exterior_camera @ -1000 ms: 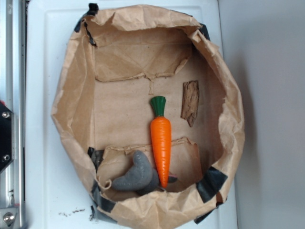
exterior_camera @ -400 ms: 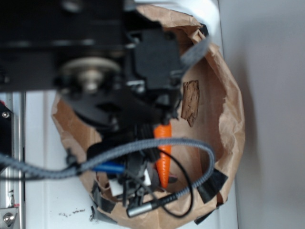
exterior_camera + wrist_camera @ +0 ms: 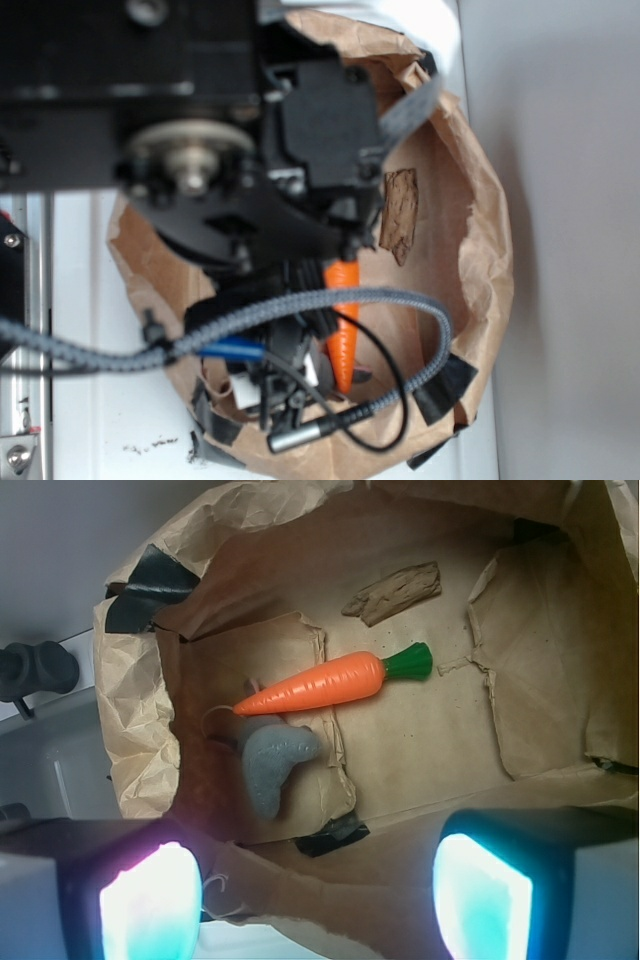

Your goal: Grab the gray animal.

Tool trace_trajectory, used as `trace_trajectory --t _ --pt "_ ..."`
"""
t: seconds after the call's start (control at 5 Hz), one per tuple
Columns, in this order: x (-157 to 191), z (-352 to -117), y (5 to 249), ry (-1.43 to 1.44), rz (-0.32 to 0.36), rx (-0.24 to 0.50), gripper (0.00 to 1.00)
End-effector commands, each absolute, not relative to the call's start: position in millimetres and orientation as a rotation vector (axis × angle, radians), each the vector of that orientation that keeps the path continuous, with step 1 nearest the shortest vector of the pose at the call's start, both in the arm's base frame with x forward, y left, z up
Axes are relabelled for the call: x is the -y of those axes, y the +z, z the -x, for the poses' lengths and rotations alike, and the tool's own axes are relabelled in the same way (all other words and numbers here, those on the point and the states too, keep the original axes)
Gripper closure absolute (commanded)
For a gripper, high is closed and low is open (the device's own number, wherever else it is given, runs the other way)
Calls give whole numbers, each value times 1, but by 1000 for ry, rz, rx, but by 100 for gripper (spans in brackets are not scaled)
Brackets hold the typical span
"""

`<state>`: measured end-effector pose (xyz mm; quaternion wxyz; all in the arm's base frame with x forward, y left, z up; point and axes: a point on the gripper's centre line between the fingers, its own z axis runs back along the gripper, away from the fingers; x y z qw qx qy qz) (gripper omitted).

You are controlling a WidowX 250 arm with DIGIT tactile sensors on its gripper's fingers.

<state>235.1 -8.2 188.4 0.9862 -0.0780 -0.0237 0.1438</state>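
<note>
The gray animal (image 3: 272, 763) is a small curved plush lying on the floor of the brown paper bag (image 3: 135, 730), just below the tip of the orange carrot (image 3: 320, 683). My gripper (image 3: 317, 910) is open and empty, its two glowing pads (image 3: 150, 905) spread wide above the bag's near wall, with the animal ahead and slightly left of centre. In the exterior view my arm (image 3: 250, 180) hangs over the bag (image 3: 480, 250) and hides the animal; only part of the carrot (image 3: 343, 335) shows.
A brown bark-like chip (image 3: 395, 592) lies beyond the carrot and also shows in the exterior view (image 3: 400, 215). Crumpled bag walls with black tape patches (image 3: 150, 575) ring the floor. Cables (image 3: 400, 330) loop over the bag's lower part.
My arm has come into the exterior view and now covers the left and middle of the bag. Since 0.4 s ago it has barely shifted. The toys have not moved.
</note>
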Motion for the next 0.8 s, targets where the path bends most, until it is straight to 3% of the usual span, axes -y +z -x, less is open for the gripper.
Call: trace_trajectory --t 0.0,0.2,0.4,0.6 --pt "-3 -260 130 373 33 102 0" --pt "5 -259 102 368 -7 113 0" --pt "32 -250 85 320 77 100 0" --pt "46 -250 88 316 199 59 0"
